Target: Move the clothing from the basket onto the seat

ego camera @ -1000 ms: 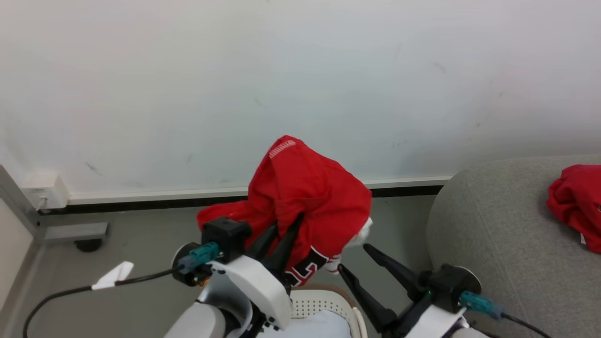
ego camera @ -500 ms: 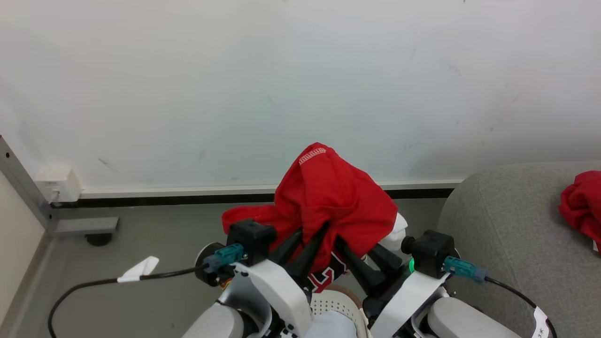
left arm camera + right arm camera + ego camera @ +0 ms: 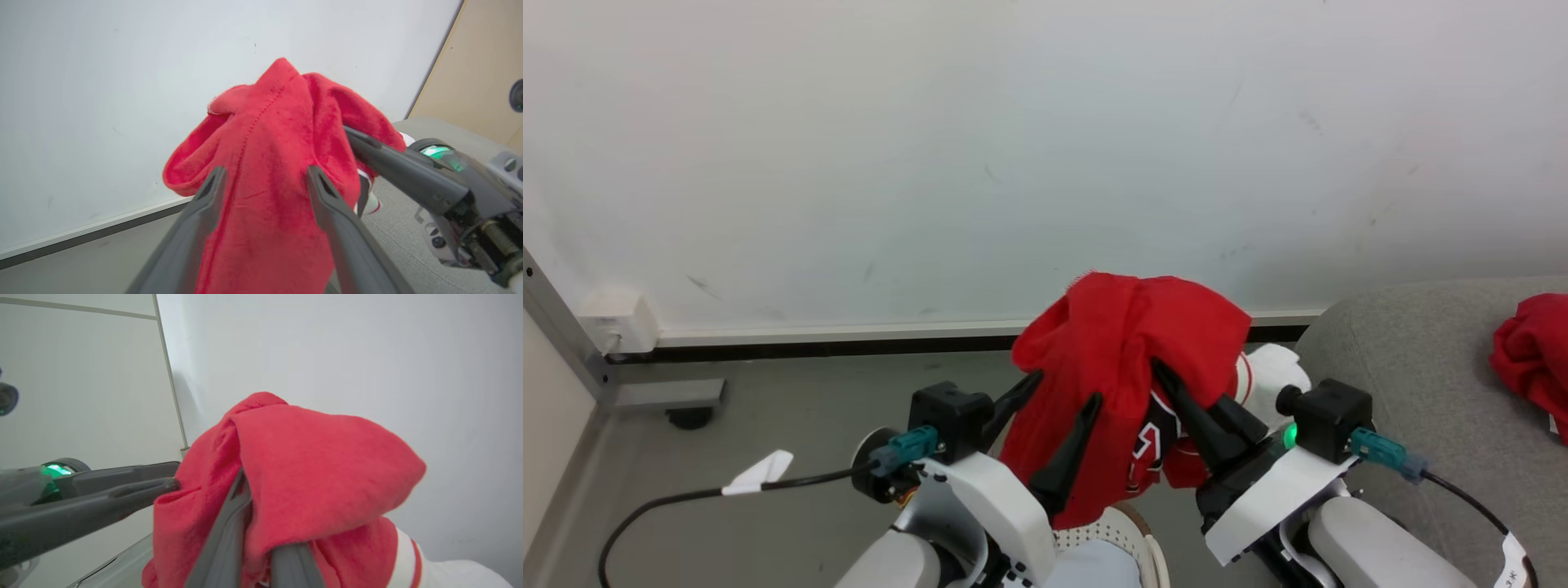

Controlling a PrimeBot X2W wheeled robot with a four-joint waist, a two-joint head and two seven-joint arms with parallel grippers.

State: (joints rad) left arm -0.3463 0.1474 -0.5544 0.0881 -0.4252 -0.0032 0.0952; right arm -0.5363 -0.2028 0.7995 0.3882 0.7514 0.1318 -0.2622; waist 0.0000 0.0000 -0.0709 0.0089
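Red garment (image 3: pixel 1127 343) is bunched and held in the air just above the basket (image 3: pixel 1103 539). The right gripper (image 3: pixel 1160 371) is pinched tight on its upper fold and carries it. The left gripper (image 3: pixel 1055 398) has its fingers spread wide, one on either side of the cloth, not clamping. The seat (image 3: pixel 1405 392) stands to the right of the basket. A second garment (image 3: pixel 1531 359), also red, lies on the seat, well apart from the basket.
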